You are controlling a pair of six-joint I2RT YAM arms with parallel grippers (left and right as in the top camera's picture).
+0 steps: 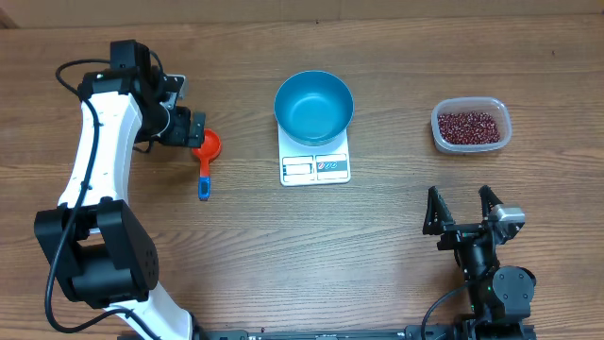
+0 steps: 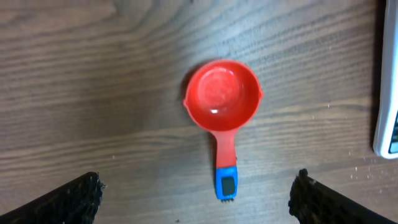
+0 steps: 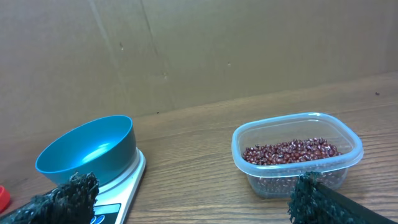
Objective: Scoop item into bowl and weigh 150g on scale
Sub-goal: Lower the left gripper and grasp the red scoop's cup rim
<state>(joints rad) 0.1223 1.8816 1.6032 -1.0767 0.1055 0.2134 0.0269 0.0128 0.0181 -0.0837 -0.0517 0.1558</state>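
The dark red beans (image 1: pixel 469 125) fill a clear tub (image 1: pixel 500 132) at the right back. The blue bowl (image 1: pixel 314 106) stands empty on the white scale (image 1: pixel 315 168) in the middle. An orange-red scoop (image 1: pixel 209 145) with a blue handle end lies flat on the table, left of the scale. My left gripper (image 1: pixel 192 125) hovers open just left of the scoop; from the left wrist the empty scoop (image 2: pixel 222 94) lies ahead of the open gripper (image 2: pixel 199 180). My right gripper (image 1: pixel 460 196) stands open near the front edge, facing the tub (image 3: pixel 297 155) and bowl (image 3: pixel 87 152).
A cardboard wall (image 3: pixel 199 50) closes off the back of the table. Bare wood (image 1: pixel 387 217) lies between the scale and the right gripper. In the left wrist view the edge of the scale (image 2: pixel 388 118) shows at the right.
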